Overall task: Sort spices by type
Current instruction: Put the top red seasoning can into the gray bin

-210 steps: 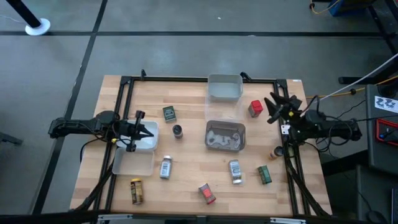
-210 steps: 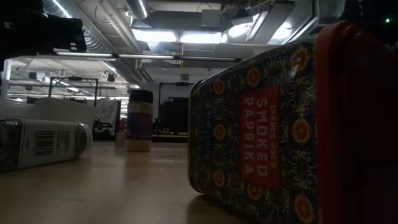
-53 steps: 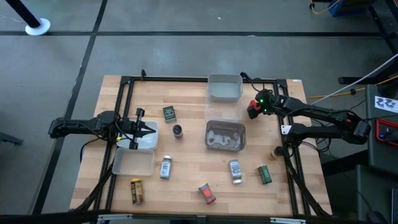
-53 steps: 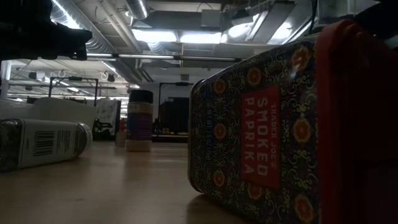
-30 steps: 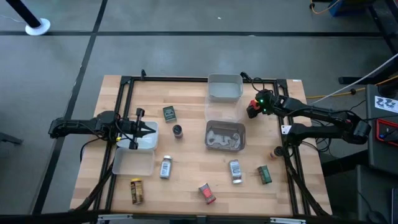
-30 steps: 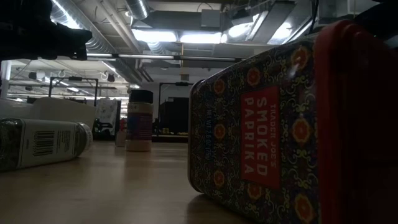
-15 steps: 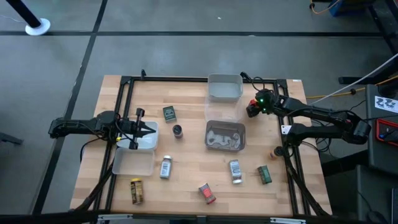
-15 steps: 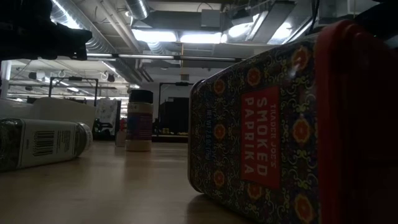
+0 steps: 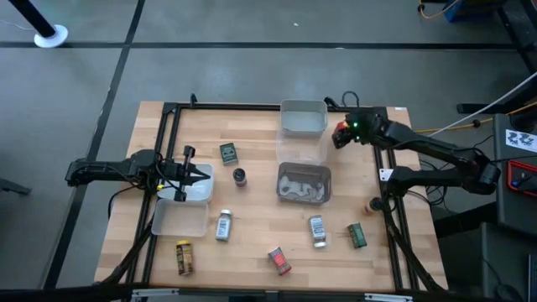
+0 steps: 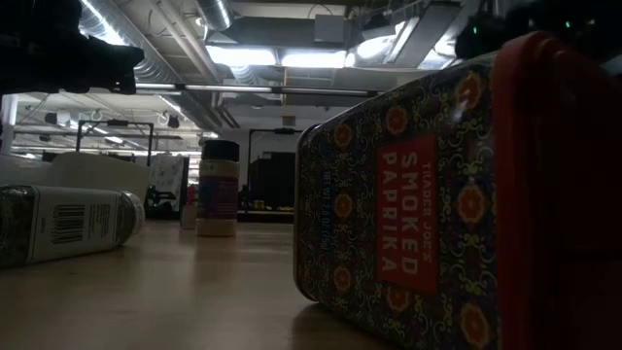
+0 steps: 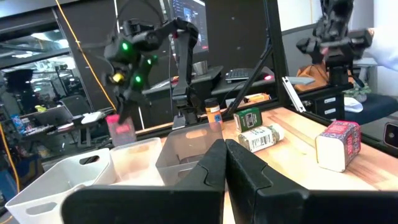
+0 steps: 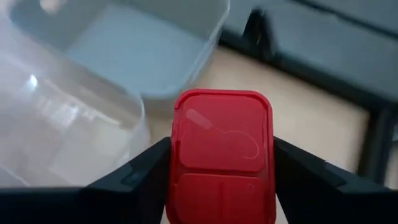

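My right gripper (image 9: 341, 134) is shut on a red spice box (image 12: 222, 134) above the table's far right part, beside the far clear tray (image 9: 303, 118). The left wrist view shows that box (image 11: 121, 129) in the air. On the table lie a green tin (image 9: 227, 152), a dark round jar (image 9: 240, 176), two silver jars (image 9: 223, 225) (image 9: 316, 231), a yellow jar (image 9: 184, 257), another red box (image 9: 279, 261), a second green tin (image 9: 357, 236) and a small orange-brown jar (image 9: 370, 206). My left gripper (image 11: 225, 155) waits shut at the left, over a clear tray (image 9: 179, 214). My right gripper pinches the red box between its two fingers (image 12: 137, 174), one on each of two opposite sides just below the lid (image 12: 186, 186). The fingers slant down from the table's right side. The box is lifted clear of the table, its lid end toward the wrist.
A dark grey tray (image 9: 304, 182) with pale contents sits mid-table. A black frame (image 9: 252, 106) runs along the table's edges. In the low view a patterned paprika tin (image 10: 418, 214) fills the front, with a lying silver jar (image 10: 63, 224) and an upright jar (image 10: 218, 188) behind.
My right gripper has come down and taken hold of the red box; the box, which stood on the table by the far tray, is now lifted clear.
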Tool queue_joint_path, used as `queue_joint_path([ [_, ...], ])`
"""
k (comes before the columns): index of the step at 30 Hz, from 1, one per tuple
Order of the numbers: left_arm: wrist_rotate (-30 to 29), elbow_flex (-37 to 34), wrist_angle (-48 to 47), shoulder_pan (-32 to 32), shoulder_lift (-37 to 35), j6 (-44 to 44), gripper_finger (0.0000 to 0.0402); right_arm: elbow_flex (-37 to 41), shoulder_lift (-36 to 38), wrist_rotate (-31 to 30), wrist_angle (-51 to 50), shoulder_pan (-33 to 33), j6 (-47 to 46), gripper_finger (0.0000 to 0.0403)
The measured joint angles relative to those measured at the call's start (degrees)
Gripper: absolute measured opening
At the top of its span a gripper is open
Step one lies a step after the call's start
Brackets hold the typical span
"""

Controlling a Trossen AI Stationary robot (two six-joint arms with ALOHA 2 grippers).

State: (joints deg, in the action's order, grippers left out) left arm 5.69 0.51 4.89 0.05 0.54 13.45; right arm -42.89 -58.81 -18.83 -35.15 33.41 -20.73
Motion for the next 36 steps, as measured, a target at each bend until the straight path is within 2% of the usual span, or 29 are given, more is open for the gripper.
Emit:
queue_joint_path([
  [6,0.0,0.0,-0.01,-0.01,0.0,0.0,0.0,-8.62,0.02,-1.19,2.97,0.0,3.8,0.0229],
  [13,-0.02,0.0,-0.01,0.01,0.02,0.0,0.0,-9.67,-1.88,-1.13,12.42,0.0,4.97,0.0235],
  [27,0.0,0.01,-0.01,-0.01,0.04,0.0,0.0,-9.62,-23.65,-1.04,25.75,0.11,7.98,0.0234],
  [36,-0.02,0.0,-0.01,0.0,0.04,0.0,0.0,-9.62,-30.86,0.48,28.73,0.11,8.0,0.0237],
])
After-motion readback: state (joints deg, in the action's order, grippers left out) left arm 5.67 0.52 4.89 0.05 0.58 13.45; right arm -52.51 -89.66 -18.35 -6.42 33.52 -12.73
